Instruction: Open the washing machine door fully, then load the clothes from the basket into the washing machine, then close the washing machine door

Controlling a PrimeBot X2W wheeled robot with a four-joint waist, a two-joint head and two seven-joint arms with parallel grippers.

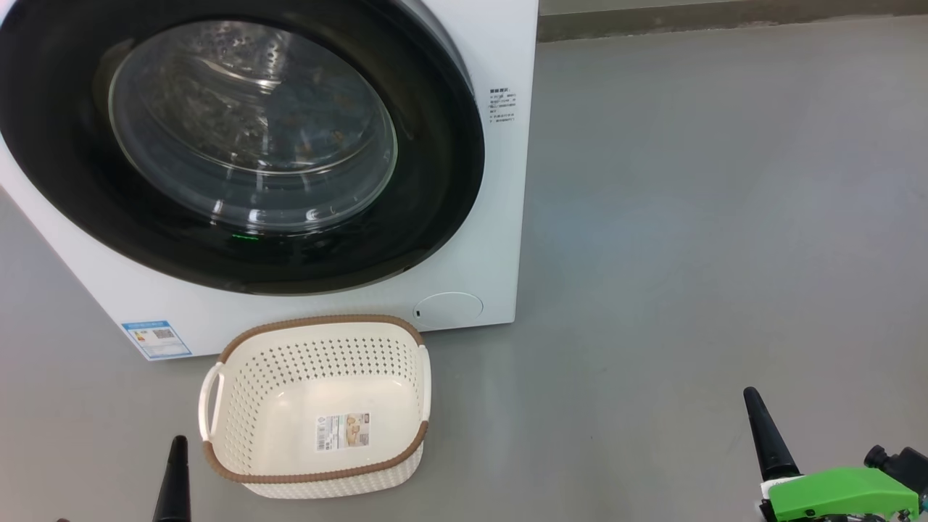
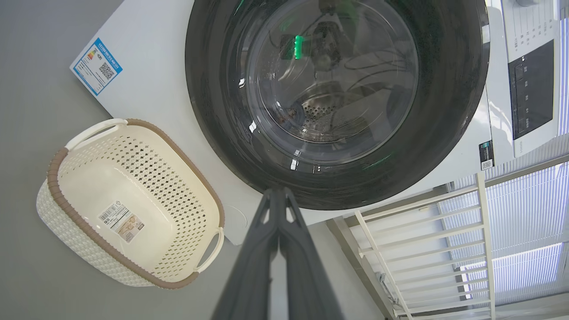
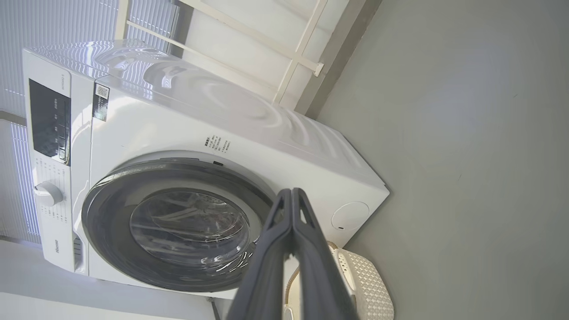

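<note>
The washing machine point(image 1: 500, 181) stands white and large at the upper left. The washing machine door point(image 1: 435, 145), with its glossy black rim and glass bowl, lies shut against the front. Behind the glass I dimly make out pale fabric with orange-brown specks, the clothes point(image 1: 312, 145), in the drum. The cream basket point(image 1: 319, 319) sits on the floor before the machine with nothing but its label inside. My left gripper point(image 1: 177, 446) is shut, low and left of the basket. My right gripper point(image 1: 750, 395) is shut, far to the right. The left gripper point(image 2: 278, 191) and the right gripper point(image 3: 292, 191) show their fingers pressed together.
Grey floor point(image 1: 725, 217) stretches wide to the right of the machine. A blue energy sticker point(image 1: 156, 339) and a round cap point(image 1: 449, 307) sit low on its front. A white railing point(image 2: 422, 249) stands beside the machine, before a bright window.
</note>
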